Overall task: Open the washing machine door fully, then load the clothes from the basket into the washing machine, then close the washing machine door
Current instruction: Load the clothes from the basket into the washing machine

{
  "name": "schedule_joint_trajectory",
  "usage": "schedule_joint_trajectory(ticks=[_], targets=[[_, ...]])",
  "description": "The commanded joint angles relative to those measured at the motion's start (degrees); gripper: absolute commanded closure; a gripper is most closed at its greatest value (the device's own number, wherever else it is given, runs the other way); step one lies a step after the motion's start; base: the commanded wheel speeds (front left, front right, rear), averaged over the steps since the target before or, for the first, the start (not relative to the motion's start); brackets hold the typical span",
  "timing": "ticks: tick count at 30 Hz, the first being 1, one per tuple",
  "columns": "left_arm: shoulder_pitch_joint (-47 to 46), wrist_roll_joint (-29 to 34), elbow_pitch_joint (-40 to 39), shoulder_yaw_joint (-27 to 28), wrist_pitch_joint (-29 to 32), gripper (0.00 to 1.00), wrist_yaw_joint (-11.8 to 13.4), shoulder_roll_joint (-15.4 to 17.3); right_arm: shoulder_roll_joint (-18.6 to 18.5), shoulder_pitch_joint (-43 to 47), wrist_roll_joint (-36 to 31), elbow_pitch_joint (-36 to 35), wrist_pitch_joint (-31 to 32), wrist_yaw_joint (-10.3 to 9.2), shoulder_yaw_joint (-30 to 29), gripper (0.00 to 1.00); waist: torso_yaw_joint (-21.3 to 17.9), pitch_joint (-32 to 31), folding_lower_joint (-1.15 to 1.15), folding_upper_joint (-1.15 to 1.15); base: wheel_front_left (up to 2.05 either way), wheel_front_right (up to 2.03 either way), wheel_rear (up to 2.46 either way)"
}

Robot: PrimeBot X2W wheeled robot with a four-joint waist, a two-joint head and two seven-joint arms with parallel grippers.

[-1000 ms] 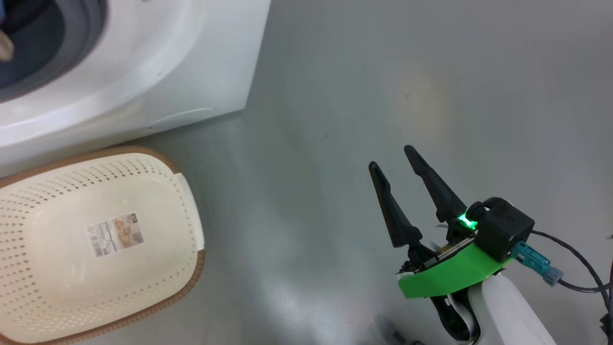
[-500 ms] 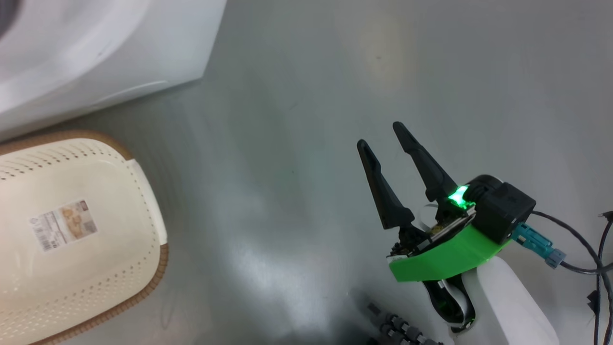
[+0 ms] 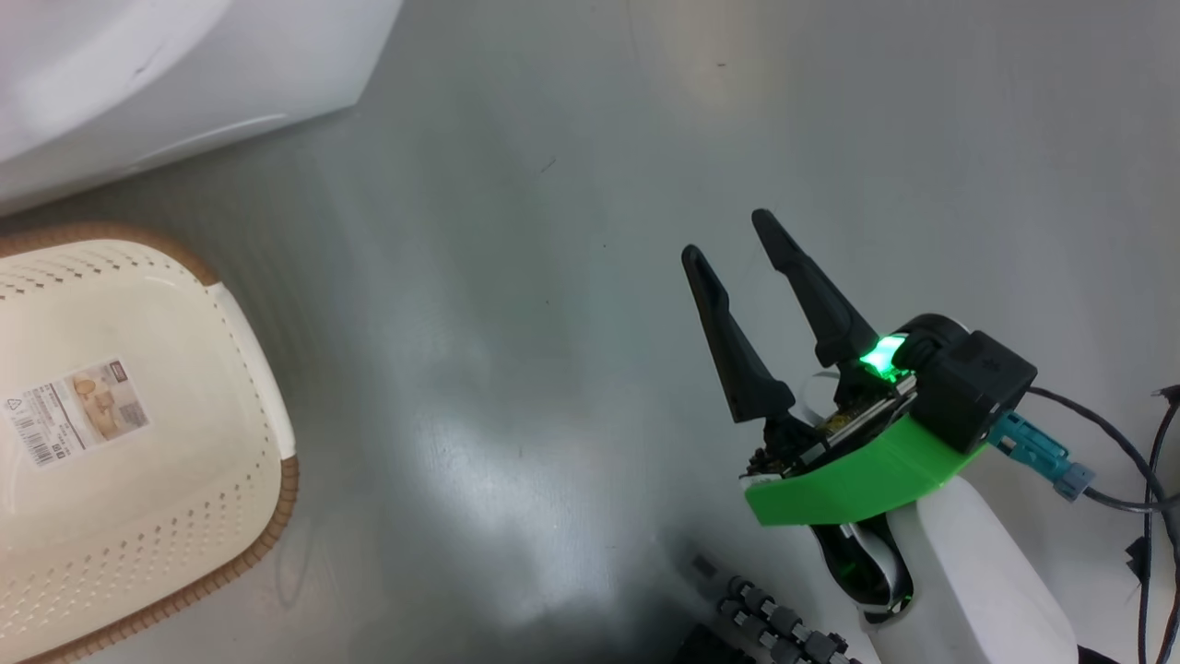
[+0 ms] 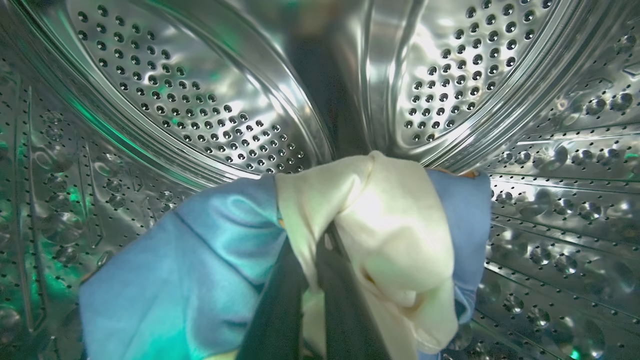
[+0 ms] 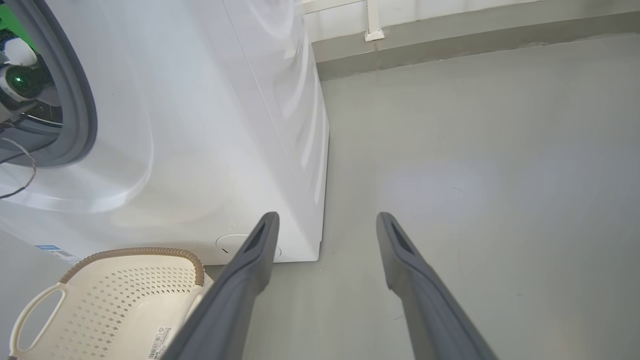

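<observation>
Head cam's swung right over the last second, so the basket [image 3: 194,553] and washing machine [image 3: 138,83] slid toward the left edge; they didn't actually move. Loading step, I'd say: left tool [image 4: 315,250] is deep in the steel drum [image 4: 200,100], clenched on a blue-and-cream piece of the clothes [image 4: 200,260]. Right tool [image 3: 727,237] hangs spread and empty over the floor [image 3: 572,277]. What shows of the basket looks empty, so next: let go, back the arm out, close up.

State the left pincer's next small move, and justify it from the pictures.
Probably open the left pincer and release the clothes: its fingers are shut on the blue and cream fabric, well inside the washing machine's steel drum.
</observation>
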Motion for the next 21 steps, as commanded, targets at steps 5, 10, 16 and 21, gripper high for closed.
schedule_joint_trajectory(ticks=[5,10,16,21], targets=[[-1.8,-0.5,0.4,0.7,0.1,0.78,0.0,2.1,0.1,-0.3,1.1,-1.1,-0.4,0.09,1.1,0.0,0.4,0.1,0.0,0.0,0.0,0.0,0.0],[-1.6,-1.6,1.0,0.9,-0.3,0.0,0.0,1.0,0.1,-0.6,1.1,-1.0,-0.4,0.09,1.0,0.0,1.0,-0.3,0.0,0.0,0.0,0.0,0.0],[1.1,-2.8,0.6,0.9,-2.5,0.0,0.0,-0.1,0.1,-0.2,0.3,-0.8,-0.4,0.09,0.3,0.0,2.4,-2.2,0.0,0.0,0.0,0.0,0.0],[6.3,-4.7,-0.3,1.9,-4.8,0.0,0.4,-0.9,0.1,0.5,-0.6,-0.6,-0.4,0.09,-0.3,0.0,4.1,-4.5,0.0,0.0,0.0,0.0,0.0]])
